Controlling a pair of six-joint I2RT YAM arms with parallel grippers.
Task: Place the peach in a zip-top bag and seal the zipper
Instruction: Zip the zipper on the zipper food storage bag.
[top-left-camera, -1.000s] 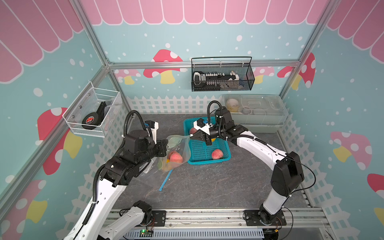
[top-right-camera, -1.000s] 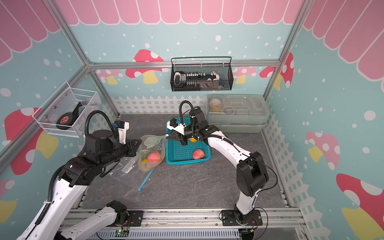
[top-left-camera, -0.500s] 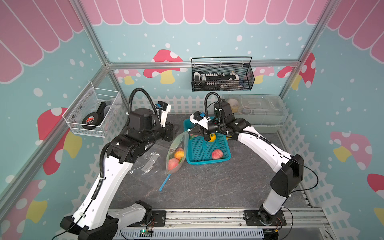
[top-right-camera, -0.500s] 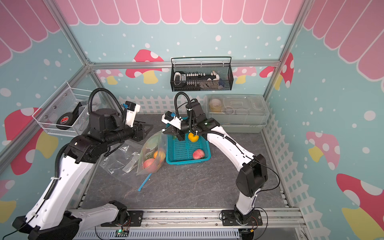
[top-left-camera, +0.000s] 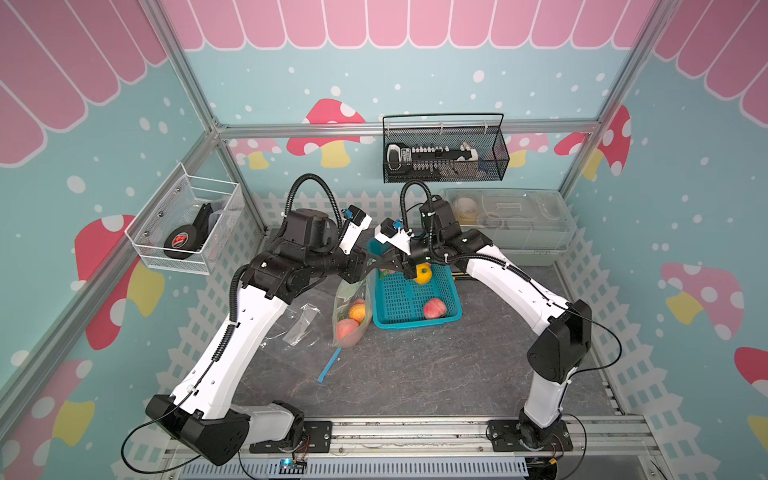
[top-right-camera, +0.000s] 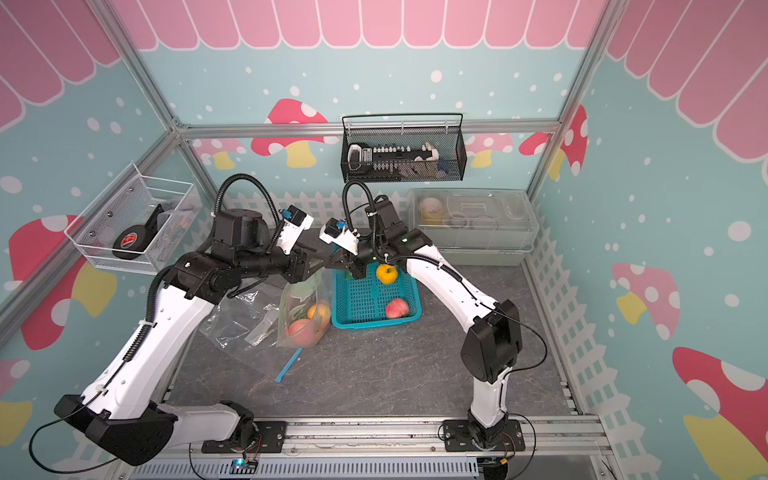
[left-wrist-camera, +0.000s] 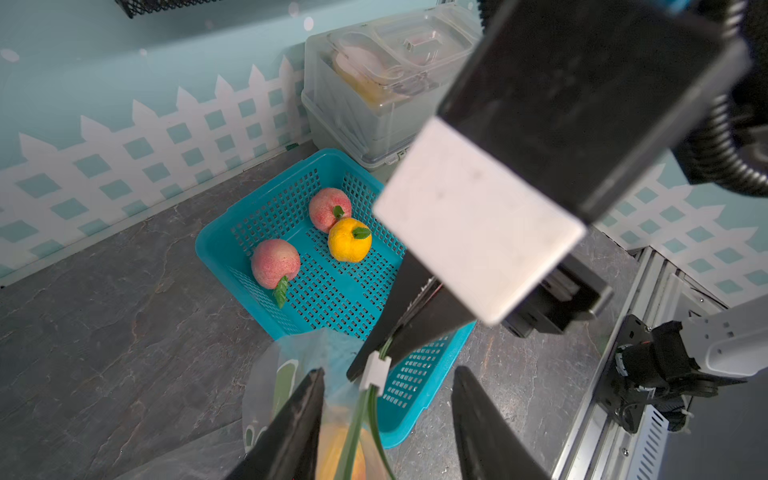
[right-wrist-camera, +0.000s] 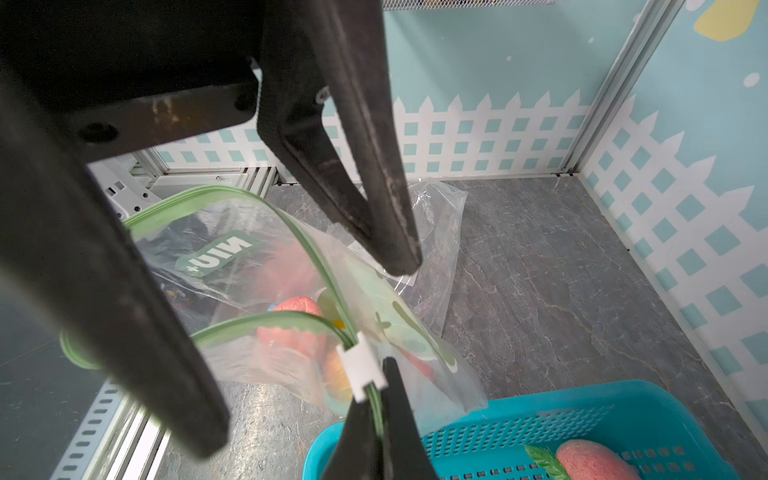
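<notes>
your right fingers (right-wrist-camera: 401, 415) pinch shut on the zip-top bag (top-left-camera: 345, 297) beside its slider (right-wrist-camera: 360, 365); your left fingers (left-wrist-camera: 291, 428) stand apart astride the zipper (right-wrist-camera: 307, 245). the peach (top-left-camera: 346, 330) sits inside, blurred by plastic; grey tabletop (top-left-camera: 415, 374), teal mushroom walls (top-left-camera: 415, 62).

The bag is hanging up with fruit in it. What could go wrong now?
The clear zip-top bag is held up only by the right gripper, so the pink peach inside might drag it loose. The open left gripper may miss the small white slider, leaving the green zipper gaping.
</notes>
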